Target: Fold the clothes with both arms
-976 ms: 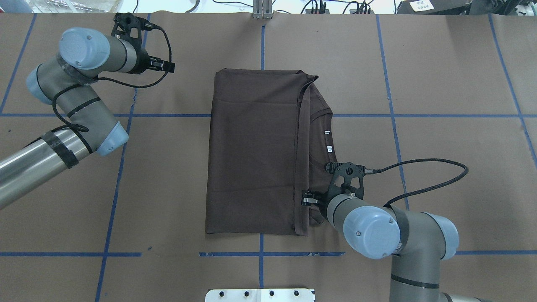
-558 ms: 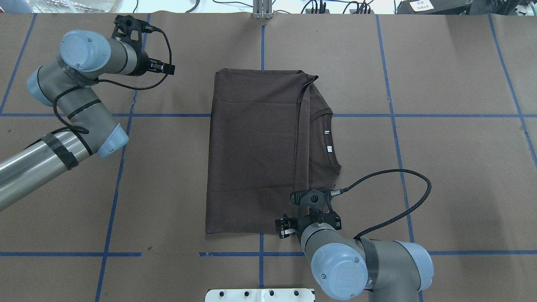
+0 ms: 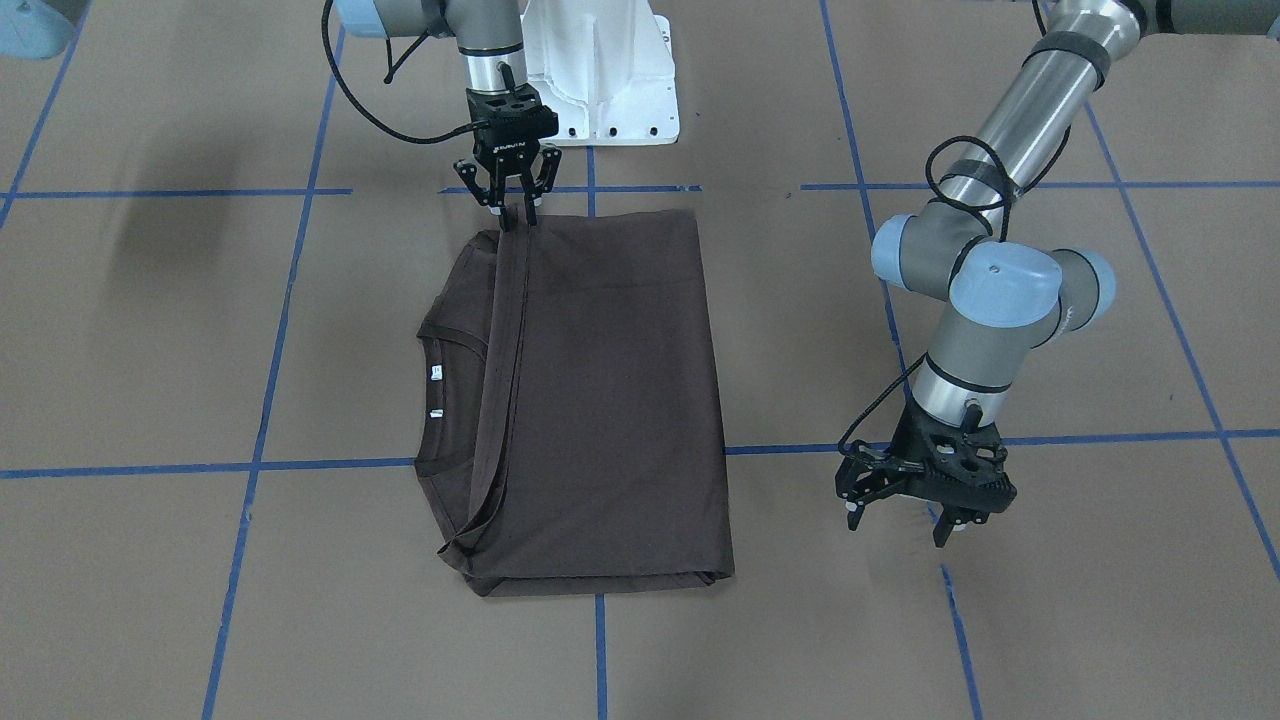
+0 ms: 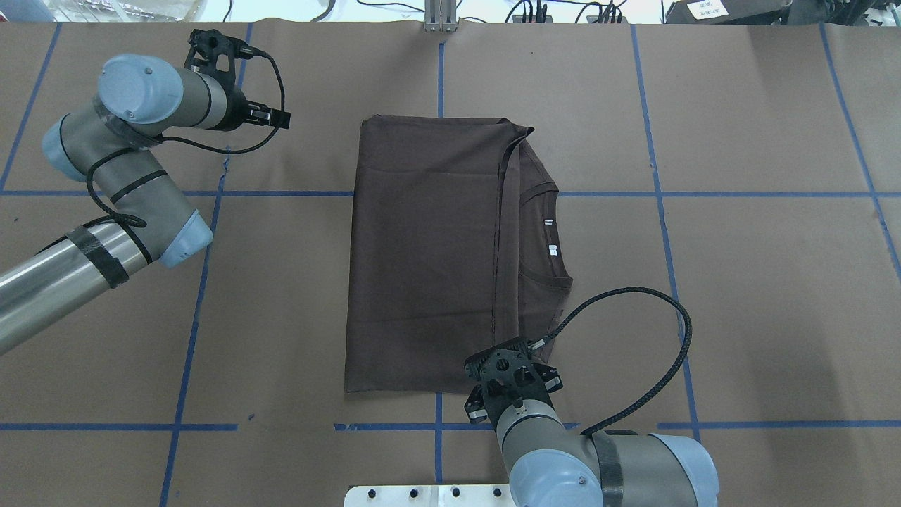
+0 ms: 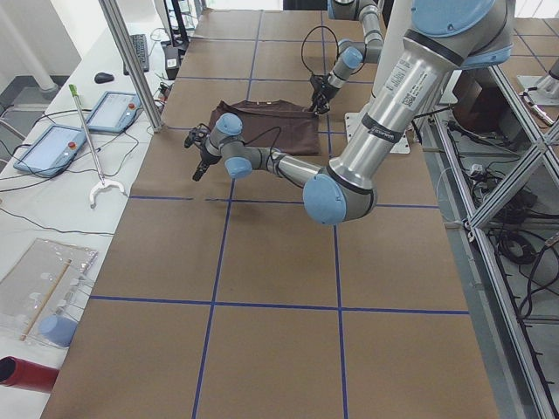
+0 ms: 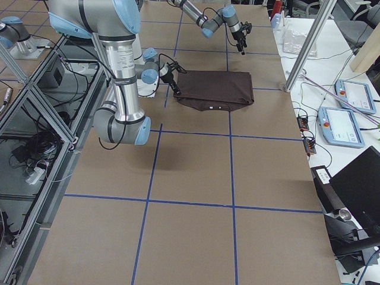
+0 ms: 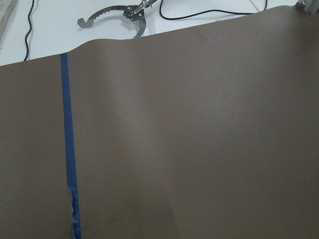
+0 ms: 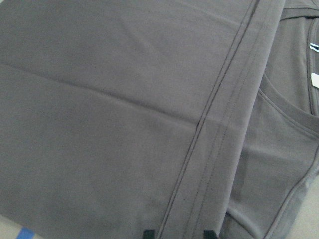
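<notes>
The dark brown T-shirt (image 4: 422,253) is lying folded into a tall rectangle at the centre of the overhead frame on the brown-covered table (image 4: 760,296). Its collar (image 4: 547,276) and white labels (image 4: 553,249) are showing along its right side.

In that view a wrist is covering the fingers at the bottom centre. The front-facing view is showing them. There the right gripper (image 3: 518,215), at the upper left-centre, is pointing straight down at the shirt's corner. The right wrist view is adding that the two fingertips (image 8: 148,233) are standing apart at the frame's bottom edge. The stitched hem band (image 8: 219,129) is running flat and unpinched between them.

The left gripper (image 3: 898,525) is hanging over bare table at the lower right of the front-facing frame, well apart from the shirt, with its jaws spread wide. Its own camera is taking in only paper, a blue tape line (image 7: 67,124) and a metal grabber tool (image 7: 117,15) at the top.

A second ago the right gripper was working beside the collar. It has since swung down and leftward to the shirt's bottom edge in the overhead frame. The left gripper has barely shifted, and the shirt is lying as before.
</notes>
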